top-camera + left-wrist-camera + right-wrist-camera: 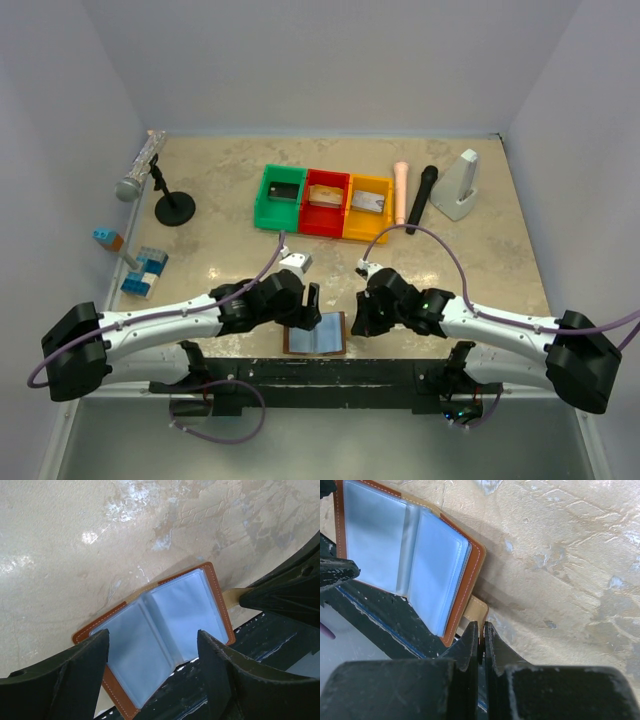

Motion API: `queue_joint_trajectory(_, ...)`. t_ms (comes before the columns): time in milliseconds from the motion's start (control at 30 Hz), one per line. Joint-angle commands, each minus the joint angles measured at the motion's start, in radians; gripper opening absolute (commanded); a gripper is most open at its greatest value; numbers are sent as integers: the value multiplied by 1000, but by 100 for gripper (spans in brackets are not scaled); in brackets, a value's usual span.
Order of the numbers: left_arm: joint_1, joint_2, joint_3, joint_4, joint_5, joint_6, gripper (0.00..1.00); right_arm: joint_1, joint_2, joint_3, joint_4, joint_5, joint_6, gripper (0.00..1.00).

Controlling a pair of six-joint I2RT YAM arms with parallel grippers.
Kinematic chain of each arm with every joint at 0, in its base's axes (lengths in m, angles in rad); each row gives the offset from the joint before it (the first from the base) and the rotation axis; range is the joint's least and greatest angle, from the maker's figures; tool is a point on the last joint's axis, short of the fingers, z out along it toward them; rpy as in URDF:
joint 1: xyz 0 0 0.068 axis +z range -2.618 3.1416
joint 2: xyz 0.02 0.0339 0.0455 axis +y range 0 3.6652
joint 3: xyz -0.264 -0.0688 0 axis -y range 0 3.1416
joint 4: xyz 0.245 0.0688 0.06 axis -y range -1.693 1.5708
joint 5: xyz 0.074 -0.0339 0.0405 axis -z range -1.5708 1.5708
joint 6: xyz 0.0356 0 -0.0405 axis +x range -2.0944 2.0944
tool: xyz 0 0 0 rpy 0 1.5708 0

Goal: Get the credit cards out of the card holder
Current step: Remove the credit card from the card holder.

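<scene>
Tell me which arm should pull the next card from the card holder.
Left. The right hand is closed on the tan strap poking out at the edge of the card holder; the left hand hangs open over its blue pockets, gripping nothing.

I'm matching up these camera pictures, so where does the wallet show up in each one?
Top view: the wallet lies open, low centre, at the table's near edge.
Left wrist: centre to lower centre.
Right wrist: upper left.
Shared landmark: the black rail along its near side, lower right and lower left.
</scene>
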Motion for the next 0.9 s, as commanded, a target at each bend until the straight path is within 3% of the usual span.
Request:
queue_joint_trajectory(0, 2, -40, -19, -36, -18, -27, 75, 6, -11, 14, 31, 20, 7, 0)
queue_joint_trajectory(400, -1, -69, -56, -96, 9, -41, 75, 6, 3, 28, 35, 12, 4, 0)
queue_joint_trajectory(867, -1, -2, -53, -29, 77, -14, 75, 7, 4, 34, 35, 6, 7, 0)
